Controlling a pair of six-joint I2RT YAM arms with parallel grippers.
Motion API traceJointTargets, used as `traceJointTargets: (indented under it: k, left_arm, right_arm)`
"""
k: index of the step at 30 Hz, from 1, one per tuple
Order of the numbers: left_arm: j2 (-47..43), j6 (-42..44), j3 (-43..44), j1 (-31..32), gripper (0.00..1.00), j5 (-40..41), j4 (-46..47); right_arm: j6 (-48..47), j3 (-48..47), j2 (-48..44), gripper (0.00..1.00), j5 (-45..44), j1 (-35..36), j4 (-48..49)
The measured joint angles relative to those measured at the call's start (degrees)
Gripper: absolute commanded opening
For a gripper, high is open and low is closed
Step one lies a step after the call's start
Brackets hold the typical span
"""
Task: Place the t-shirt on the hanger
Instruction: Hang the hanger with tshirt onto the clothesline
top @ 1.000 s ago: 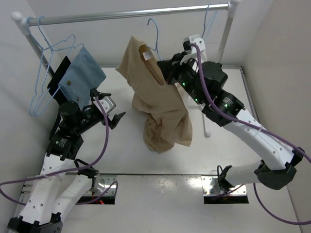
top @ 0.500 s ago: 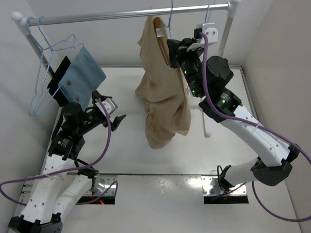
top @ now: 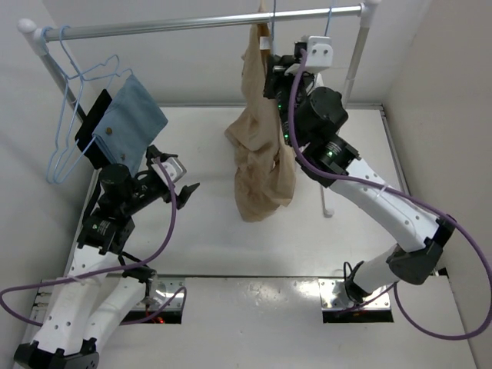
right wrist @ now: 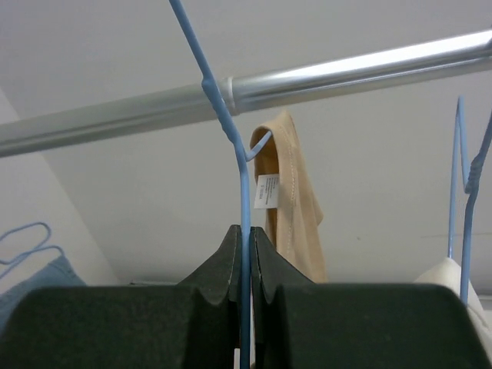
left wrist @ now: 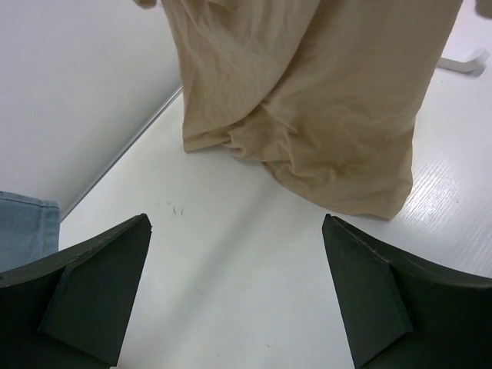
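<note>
Right fingers (right wrist: 217, 270) pinch hanger (right wrist: 243, 198) neck, shirt (top: 261, 157) draped below; left fingers (left wrist: 92, 284) wide open, empty. Seat hook fully over rail (right wrist: 346, 73) before release.

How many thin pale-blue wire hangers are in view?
4. Two hang at the silver rail's left end: a bare hanger, another hanger beside the light-blue cloth. The right gripper pinches the hanger carrying the tan t-shirt. A fourth hanger hangs far right. Overlapping wires may hide more.
</note>
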State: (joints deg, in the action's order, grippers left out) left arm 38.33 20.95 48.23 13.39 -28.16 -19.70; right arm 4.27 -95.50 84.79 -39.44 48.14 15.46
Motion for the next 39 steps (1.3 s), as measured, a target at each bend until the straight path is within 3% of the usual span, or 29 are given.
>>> traceJointTargets:
  k: [8, 14, 19, 21, 28, 29, 30, 39]
  left_arm:
    - [-0.9, 0.0, -0.2, 0.0, 1.0, 0.0, 0.0]
    - [-2.2, 0.0, -0.9, 0.0, 1.0, 0.0, 0.0]
    - [-2.5, -0.1, -0.9, 0.0, 1.0, 0.0, 0.0]
    - [-2.6, -0.1, -0.9, 0.0, 1.0, 0.0, 0.0]
    - [-2.6, -0.5, -1.4, 0.0, 1.0, -0.7, 0.0]
    - [-2.6, -0.5, -1.5, 0.0, 1.0, -0.8, 0.1]
    - [-2.6, -0.5, -1.7, 0.0, 1.0, -0.8, 0.0]
    - [-5.6, -0.5, -8.5, 0.0, 1.0, 0.9, 0.0]
  right_arm:
    - [-1.9, -0.8, 4.8, 0.0, -3.5, -0.9, -0.7]
    - [-0.3, 3.4, 3.3, 0.0, -4.6, -1.9, -1.3]
    - [1.9, 6.2, 0.5, 0.5, -4.0, -2.0, -3.7]
    - [2.3, 6.9, -1.5, 0.61, -3.5, -1.9, -5.2]
    - [2.7, 10.0, -8.8, 0.84, 1.2, -1.7, -10.5]
    - [2.8, 10.7, -9.8, 0.95, 2.2, -1.7, -11.4]
    - [3.2, 11.4, -10.8, 1.0, 3.1, -1.6, -12.4]
    - [5.5, 25.3, -26.6, 1.0, 11.5, -1.5, -21.2]
